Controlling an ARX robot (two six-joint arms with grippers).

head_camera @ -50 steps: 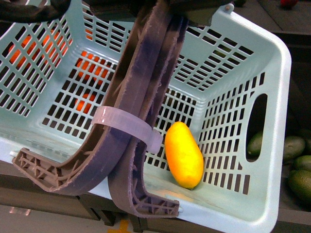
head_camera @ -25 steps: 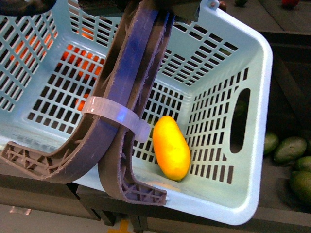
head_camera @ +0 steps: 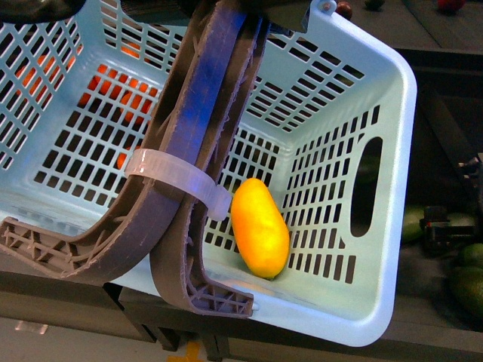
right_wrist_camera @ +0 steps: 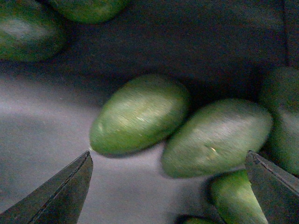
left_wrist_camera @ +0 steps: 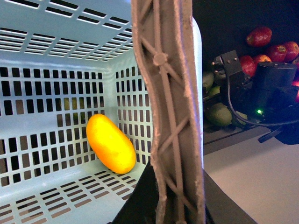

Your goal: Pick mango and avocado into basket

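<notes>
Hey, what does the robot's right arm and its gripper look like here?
The right gripper has two dark grey, wedge-shaped fingertips tapering to points. Seen from the left wrist view, the right arm is a black rounded housing with a looping black cable, a small boxy module and a lit green indicator light.

basket (head_camera: 392, 188) light teal, slotted lattice | handles (head_camera: 200, 113) brown | zip tie (head_camera: 175, 175) milky white | mango (head_camera: 259, 238) bright yellow, orange-tinged | avocados (right_wrist_camera: 140, 114) dull green | fruit (head_camera: 124, 94) behind far wall orange
</notes>
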